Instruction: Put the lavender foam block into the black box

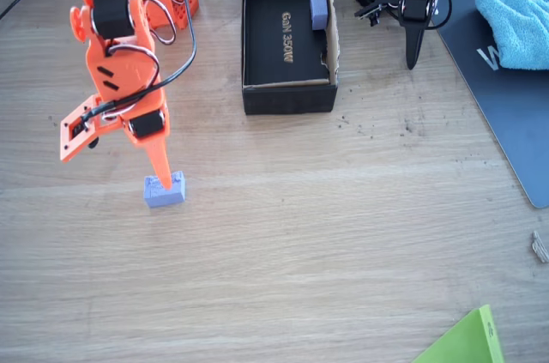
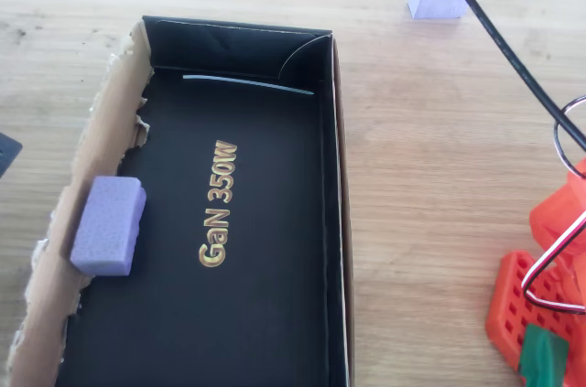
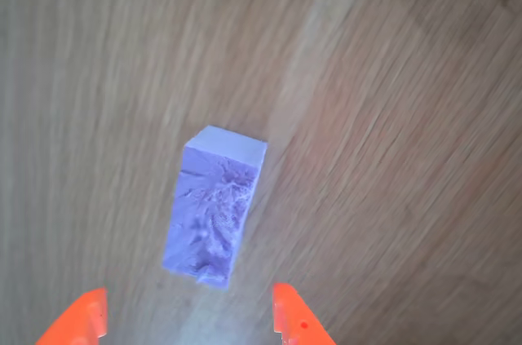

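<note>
My tool (image 3: 189, 319) hangs with its orange fingers (image 3: 79, 322) spread wide, holding nothing. Just beyond the tips, between them, the lavender foam block (image 3: 212, 208) lies on the wooden counter (image 3: 391, 133), rough pitted face up. In the fixed view, the black box (image 1: 287, 95) sits well away from my tool, a paler block (image 1: 318, 9) against its torn wall.

Bright, even daylight in fixed view, soft short shadows beside box (image 1: 287, 97) and under arm. Overhead sharp, gold lettering crisp, faint sheen on box (image 2: 339, 222) inner wall, dark interior still readable. Wrist view soft: table (image 3: 391, 117) grain smeared by motion blur, block (image 3: 214, 208) texture fairly clear, pale glare streak across wood past block, finger tips (image 3: 298, 325) slightly out of focus at bottom edge
</note>
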`<action>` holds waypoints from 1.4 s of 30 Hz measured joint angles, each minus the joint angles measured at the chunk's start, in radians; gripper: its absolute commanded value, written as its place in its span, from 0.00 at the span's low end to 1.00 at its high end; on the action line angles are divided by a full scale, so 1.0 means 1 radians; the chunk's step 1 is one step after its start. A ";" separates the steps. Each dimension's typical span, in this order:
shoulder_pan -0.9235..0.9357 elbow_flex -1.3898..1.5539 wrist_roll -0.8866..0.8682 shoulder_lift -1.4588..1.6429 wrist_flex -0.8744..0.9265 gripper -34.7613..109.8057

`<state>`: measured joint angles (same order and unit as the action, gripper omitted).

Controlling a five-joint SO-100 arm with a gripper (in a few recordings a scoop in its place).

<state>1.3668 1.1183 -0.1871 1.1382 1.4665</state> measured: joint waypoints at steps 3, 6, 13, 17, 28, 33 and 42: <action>0.002 -0.020 0.002 -0.005 0.000 0.44; 0.000 -0.028 0.002 -0.029 0.000 0.42; 0.000 -0.066 0.006 -0.086 -0.018 0.42; 0.000 -0.097 0.006 -0.140 -0.018 0.42; -0.002 -0.184 0.002 -0.225 -0.020 0.26; -0.003 -0.198 -0.051 -0.244 -0.020 0.24; 0.002 -0.198 -0.055 -0.244 0.002 0.24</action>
<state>1.3683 0.9204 -0.2424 0.8943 1.4680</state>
